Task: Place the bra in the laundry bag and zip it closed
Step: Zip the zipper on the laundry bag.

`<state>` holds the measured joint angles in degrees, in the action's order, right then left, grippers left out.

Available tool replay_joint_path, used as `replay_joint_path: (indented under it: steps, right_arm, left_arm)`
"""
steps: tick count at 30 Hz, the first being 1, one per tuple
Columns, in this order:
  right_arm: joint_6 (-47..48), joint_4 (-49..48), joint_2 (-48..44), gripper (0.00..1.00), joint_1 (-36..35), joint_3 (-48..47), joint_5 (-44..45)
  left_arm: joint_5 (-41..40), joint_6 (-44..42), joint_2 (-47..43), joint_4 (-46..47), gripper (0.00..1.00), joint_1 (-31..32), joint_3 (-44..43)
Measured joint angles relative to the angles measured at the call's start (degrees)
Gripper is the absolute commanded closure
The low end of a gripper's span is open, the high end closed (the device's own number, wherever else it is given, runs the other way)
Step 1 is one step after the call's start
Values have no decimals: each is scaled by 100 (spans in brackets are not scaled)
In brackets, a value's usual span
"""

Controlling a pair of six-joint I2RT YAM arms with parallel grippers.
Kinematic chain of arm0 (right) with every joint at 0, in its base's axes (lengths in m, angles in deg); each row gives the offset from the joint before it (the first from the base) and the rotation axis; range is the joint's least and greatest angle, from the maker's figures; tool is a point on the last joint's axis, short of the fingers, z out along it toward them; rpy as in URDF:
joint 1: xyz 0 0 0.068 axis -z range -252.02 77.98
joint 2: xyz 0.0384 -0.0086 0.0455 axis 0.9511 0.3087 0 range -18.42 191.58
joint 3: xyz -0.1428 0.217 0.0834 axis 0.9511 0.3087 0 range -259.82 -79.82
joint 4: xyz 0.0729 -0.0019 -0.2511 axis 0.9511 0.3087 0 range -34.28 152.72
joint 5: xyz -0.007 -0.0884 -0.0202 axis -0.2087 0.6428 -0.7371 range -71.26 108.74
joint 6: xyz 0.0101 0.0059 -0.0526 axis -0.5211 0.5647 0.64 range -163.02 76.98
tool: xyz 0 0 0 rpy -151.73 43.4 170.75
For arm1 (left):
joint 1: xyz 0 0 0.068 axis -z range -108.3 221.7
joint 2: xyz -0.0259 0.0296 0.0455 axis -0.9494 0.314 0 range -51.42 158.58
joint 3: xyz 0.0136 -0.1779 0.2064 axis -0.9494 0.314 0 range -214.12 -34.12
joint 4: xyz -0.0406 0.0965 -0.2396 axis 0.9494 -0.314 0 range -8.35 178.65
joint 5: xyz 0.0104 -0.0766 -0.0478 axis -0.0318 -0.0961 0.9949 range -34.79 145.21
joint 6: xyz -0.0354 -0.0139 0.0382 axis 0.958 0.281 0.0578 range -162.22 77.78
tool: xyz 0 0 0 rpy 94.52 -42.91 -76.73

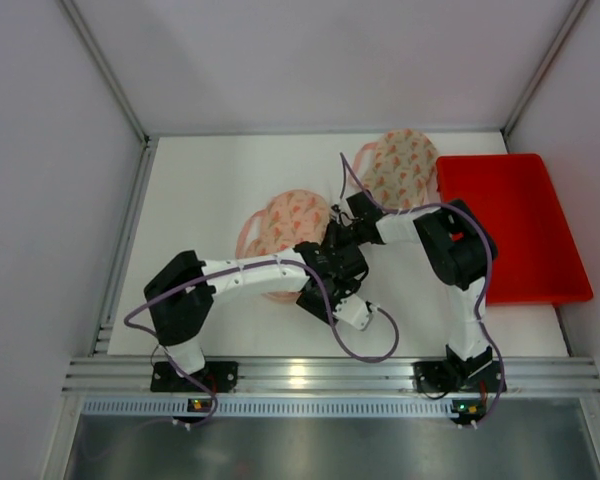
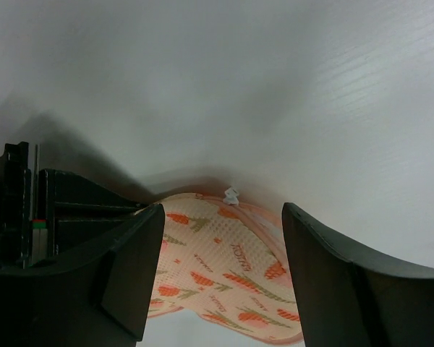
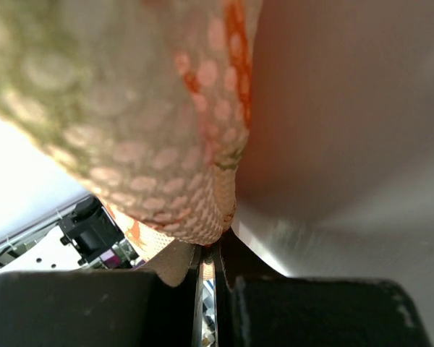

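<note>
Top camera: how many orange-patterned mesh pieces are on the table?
2. One mesh piece lies mid-table, partly under the arms; the other mesh piece lies farther back, beside the red tray. The arms may hide more.

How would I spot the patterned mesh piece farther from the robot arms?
Find the red tray on the right of the table. Beside its far left corner lies a rounded peach mesh piece with orange print. Its twin lies nearer, partly under the left arm.

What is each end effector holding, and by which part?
Right end effector is shut on the mesh laundry bag, pinching its fabric edge. Left end effector is open over the bag, gripping nothing.
</note>
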<state>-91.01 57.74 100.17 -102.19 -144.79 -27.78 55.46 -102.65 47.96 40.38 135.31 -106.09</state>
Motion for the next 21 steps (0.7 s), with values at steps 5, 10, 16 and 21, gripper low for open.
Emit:
replay_joint_path:
  steps: [5, 10, 16, 21]
  right_arm:
    - [-22, 9, -55, 100, -72, 0, 9]
    - [-57, 11, -61, 100, -173, 0, 11]
    - [-70, 15, -61, 100, -199, 0, 11]
    - [-87, 17, -66, 100, -201, 0, 11]
  left_arm:
    - [-498, -85, 398, -289, 29, 144, -319]
    - [-791, -94, 691, -616, 29, 179, -551]
    - [-1080, -79, 1003, -763, 32, 197, -601]
    - [-1202, -79, 1259, -855, 33, 210, -669]
